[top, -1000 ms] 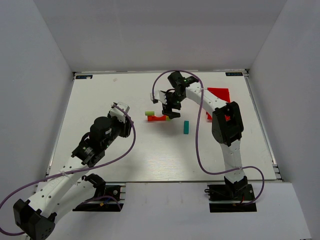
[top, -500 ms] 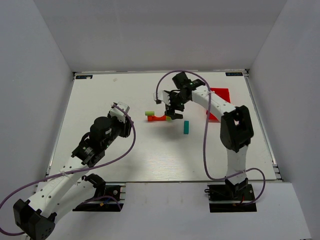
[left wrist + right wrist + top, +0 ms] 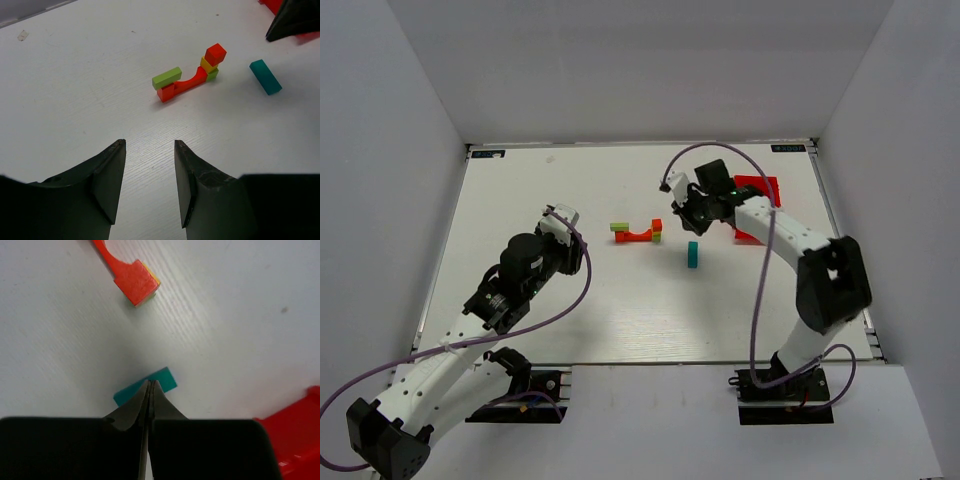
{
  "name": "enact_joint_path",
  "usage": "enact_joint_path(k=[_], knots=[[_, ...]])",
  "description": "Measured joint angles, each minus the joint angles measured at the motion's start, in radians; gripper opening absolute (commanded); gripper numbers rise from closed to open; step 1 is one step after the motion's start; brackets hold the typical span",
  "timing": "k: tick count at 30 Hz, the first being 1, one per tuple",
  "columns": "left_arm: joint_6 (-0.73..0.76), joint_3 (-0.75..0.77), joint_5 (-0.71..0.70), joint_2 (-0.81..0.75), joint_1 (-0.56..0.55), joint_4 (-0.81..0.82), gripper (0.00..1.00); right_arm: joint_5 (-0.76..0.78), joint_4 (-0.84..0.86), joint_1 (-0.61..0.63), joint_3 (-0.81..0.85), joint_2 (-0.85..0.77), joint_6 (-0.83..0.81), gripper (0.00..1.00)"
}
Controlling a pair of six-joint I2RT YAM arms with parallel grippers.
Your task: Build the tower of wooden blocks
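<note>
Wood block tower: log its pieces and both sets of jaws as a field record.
base: red arch standing on the table
left end: lime-green bar lying on top
right end: yellow cube with orange-red cube on it; lime-green cube beneath, exact seat unclear
loose piece: teal bar flat on the table, apart from the tower
left jaws: open, empty, facing the tower
right jaws: shut, empty, over the teal bar
red bin: partly hidden by the right arm
</note>
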Motion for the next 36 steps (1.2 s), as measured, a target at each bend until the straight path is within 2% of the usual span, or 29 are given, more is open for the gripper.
enact_joint_path(k=[3,4,5,8,9,12,20,26,36], knots=[[0.000,0.000,-0.001,0.000,0.000,0.000,0.54,-0.005,-0.037,0.001,0.026,0.124,0.150,0.00],[0.000,0.000,-0.001,-0.001,0.000,0.000,0.54,-0.005,-0.058,0.002,0.026,0.150,0.198,0.14],[0.000,0.000,-0.001,-0.002,0.000,0.000,0.54,-0.003,-0.072,0.002,0.026,0.170,0.243,0.23],[0.000,0.000,-0.001,-0.010,0.000,0.000,0.54,0.019,-0.093,0.002,0.026,0.200,0.359,0.41],[0.000,0.000,-0.001,-0.014,0.000,0.000,0.54,0.027,-0.095,0.002,0.026,0.203,0.389,0.45],[0.000,0.000,0.000,-0.023,0.000,0.000,0.54,0.064,-0.096,0.002,0.031,0.208,0.465,0.51],[0.000,0.000,0.000,-0.027,0.000,0.000,0.54,0.194,-0.082,0.003,0.032,0.241,0.583,0.52],[0.000,0.000,0.000,-0.027,0.000,0.000,0.54,0.275,-0.068,0.004,0.012,0.243,0.633,0.50],[0.000,0.000,0.000,-0.027,0.000,0.000,0.54,0.309,-0.050,0.006,-0.027,0.243,0.670,0.47]])
